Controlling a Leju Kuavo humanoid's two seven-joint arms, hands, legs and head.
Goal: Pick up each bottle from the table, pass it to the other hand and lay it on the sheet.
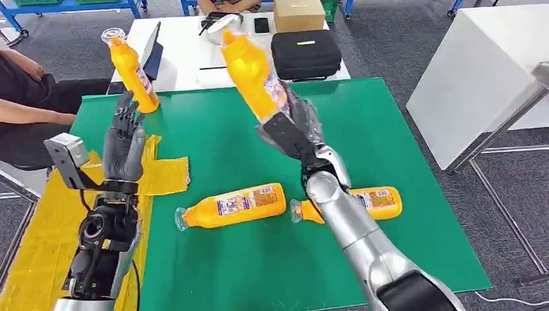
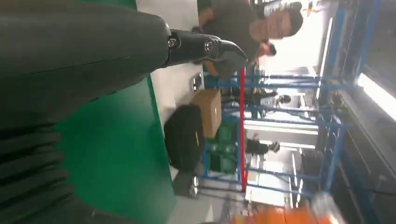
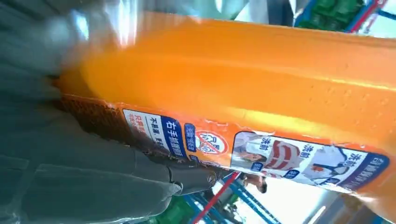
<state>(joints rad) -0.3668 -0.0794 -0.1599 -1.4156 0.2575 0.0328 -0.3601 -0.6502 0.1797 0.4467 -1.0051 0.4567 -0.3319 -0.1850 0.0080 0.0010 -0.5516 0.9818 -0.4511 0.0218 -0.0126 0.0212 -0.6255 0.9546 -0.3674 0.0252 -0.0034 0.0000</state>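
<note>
Four orange bottles (image 1: pixel 252 71), two hands (image 1: pixel 294 126)

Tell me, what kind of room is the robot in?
Probably a workshop or robot test lab: a green table with orange bottles, blue metal racks behind, and a person sitting close by.

A black zipped case (image 1: pixel 305 53) lies on the white counter (image 1: pixel 184 61) beyond the green one. A brown cardboard box (image 1: pixel 298 14) stands just behind the case, a black phone (image 1: pixel 261 25) beside that box.
</note>
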